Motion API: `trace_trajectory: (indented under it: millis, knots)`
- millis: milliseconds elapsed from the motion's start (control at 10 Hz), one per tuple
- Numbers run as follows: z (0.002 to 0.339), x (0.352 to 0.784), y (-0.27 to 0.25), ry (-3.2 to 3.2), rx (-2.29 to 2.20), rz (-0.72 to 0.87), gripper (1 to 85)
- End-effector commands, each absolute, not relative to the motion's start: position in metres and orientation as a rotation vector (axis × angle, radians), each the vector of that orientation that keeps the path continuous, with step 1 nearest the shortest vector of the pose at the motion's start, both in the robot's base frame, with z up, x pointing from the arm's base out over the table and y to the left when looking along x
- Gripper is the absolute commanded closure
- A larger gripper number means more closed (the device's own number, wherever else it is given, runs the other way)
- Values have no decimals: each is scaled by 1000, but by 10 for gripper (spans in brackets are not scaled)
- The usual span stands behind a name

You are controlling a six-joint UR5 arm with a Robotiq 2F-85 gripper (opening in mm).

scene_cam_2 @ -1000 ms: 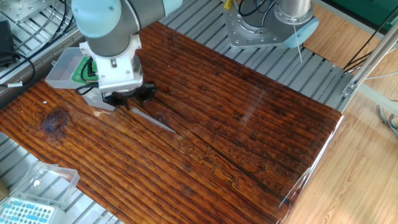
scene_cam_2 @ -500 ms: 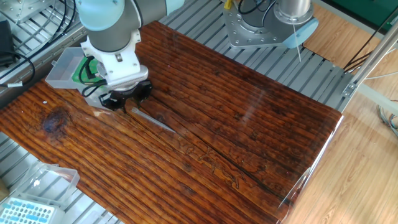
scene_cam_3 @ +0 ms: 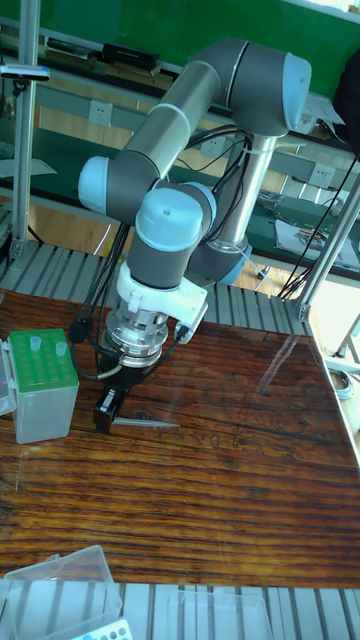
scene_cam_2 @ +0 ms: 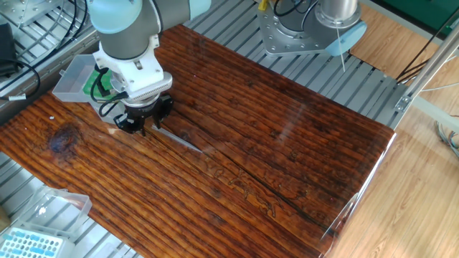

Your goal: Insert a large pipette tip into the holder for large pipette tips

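Translucent grey plastic, the large pipette tip (scene_cam_2: 179,139) lies flat on the table (scene_cam_2: 287,158), left of centre in the fixed view. Its long axis runs from upper left to lower right, and its upper-left end reaches right up to the claw (scene_cam_2: 138,126). In the tall fixed view the same tip (scene_cam_3: 146,424) shows as a near-level sliver pointing right from the foot of the claw (scene_cam_3: 105,412), just above the wood.

That is the relation the pickup turns on, as I judge it: the claw stands over one end of the tip, not its middle, with the rest of the length trailing away toward the lower right. Its dark fingers hang low, close to the wood. How far apart they stand I cannot tell, nor whether they already pinch the tip's end.

Beyond the arm, at upper left in the fixed view, sits the green-topped holder (scene_cam_2: 92,84), near the claw and opposite the way the tip points.
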State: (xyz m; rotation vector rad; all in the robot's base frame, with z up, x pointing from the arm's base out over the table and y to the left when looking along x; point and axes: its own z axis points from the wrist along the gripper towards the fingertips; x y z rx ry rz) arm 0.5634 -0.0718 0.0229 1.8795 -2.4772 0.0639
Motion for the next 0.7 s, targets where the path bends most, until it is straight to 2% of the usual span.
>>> trace_trajectory:
  millis: [0,600]
  knots:
    - [18,564,-80,-2435,1935,56,460]
    - [12,547,-78,-2382,1964,-20,460]
